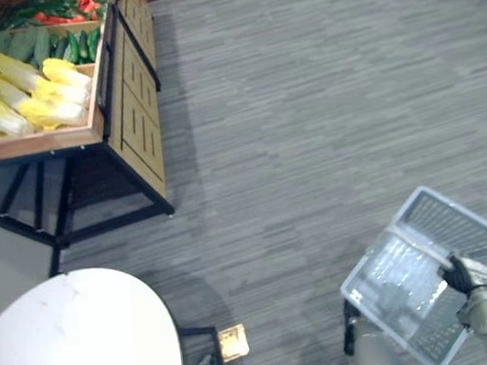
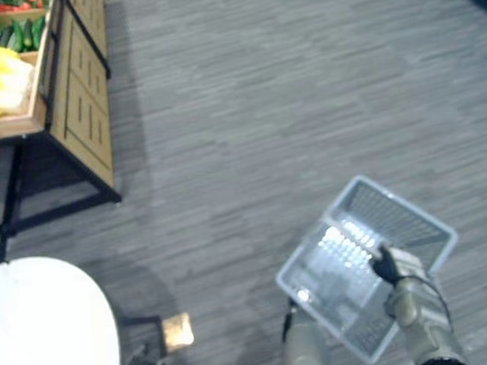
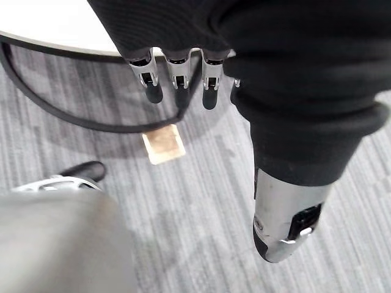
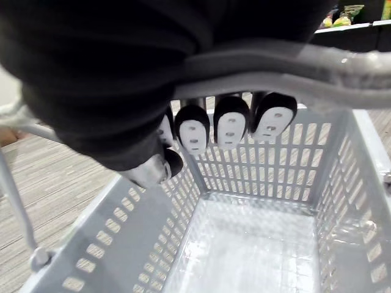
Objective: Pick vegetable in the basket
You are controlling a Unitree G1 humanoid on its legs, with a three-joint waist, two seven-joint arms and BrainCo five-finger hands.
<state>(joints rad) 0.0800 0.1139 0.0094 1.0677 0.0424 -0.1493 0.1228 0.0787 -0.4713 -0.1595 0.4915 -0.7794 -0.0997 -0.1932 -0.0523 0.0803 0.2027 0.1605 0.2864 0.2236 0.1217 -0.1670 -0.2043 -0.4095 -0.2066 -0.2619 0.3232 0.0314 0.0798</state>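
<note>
An empty grey plastic basket with perforated walls hangs tilted over the carpet at the lower right. My right hand is shut on its grey handle, with the fingers curled under the bar and the bare basket floor below. The vegetables lie in a wooden stand at the far upper left: yellow-white endives, green cucumbers and red peppers. My left hand hangs over the carpet with straight fingers, holding nothing.
A round white table stands at the lower left, close to my left hand. A small tan square lies on the carpet beside it. Wide grey carpet stretches between the basket and the stand.
</note>
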